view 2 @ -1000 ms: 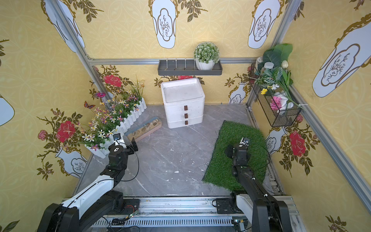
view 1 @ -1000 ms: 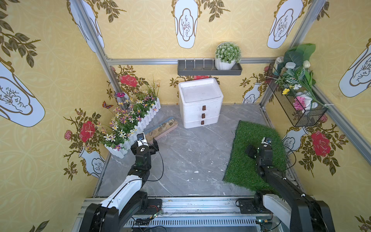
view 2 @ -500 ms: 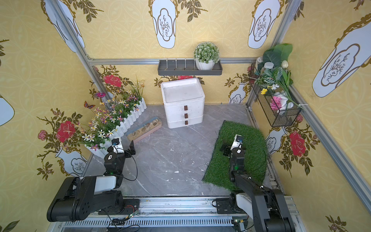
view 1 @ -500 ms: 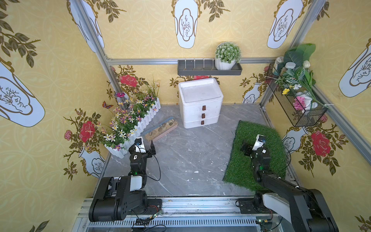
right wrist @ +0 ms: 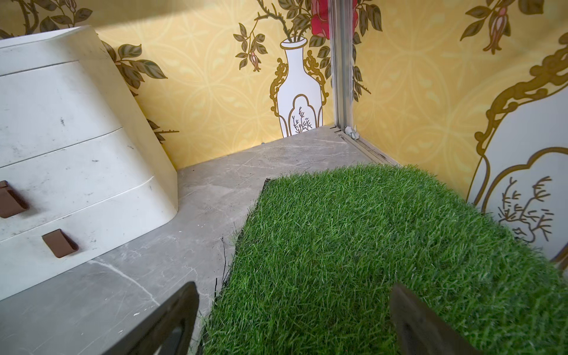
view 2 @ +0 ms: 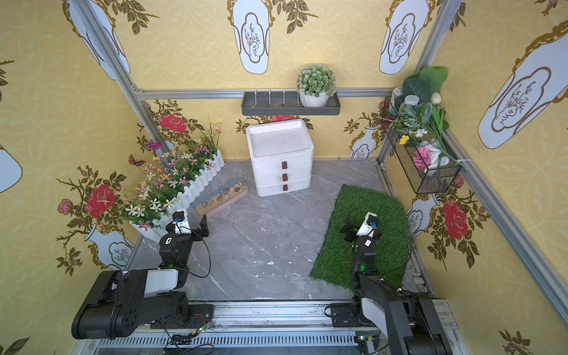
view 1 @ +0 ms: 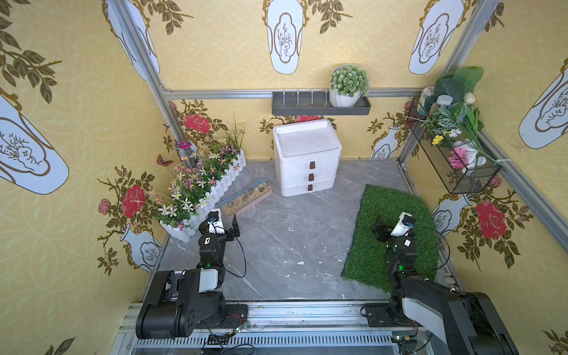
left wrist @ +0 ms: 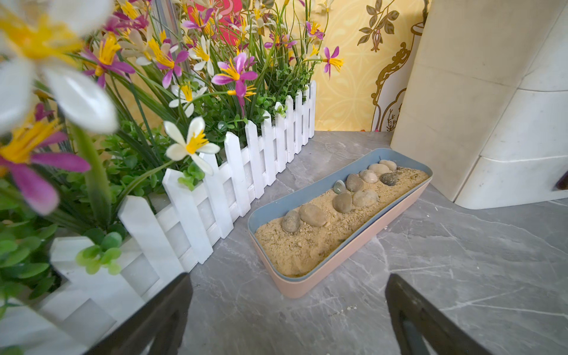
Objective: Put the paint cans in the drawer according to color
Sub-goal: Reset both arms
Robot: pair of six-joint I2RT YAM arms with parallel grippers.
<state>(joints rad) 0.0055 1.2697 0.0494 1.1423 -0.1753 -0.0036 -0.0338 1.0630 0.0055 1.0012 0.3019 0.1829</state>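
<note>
Both open and empty on my feed: left hand by sand tray, right hand over grass mat, shut drawer unit well ahead between them.

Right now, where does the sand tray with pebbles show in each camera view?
Top view: sand tray between flower fence and drawer unit.
Top view: sand tray, same spot.
Left wrist: sand tray mid-frame, beside the fence.
Right wrist: not in it.
Shared landmark: white drawer unit, in all four views.
</note>
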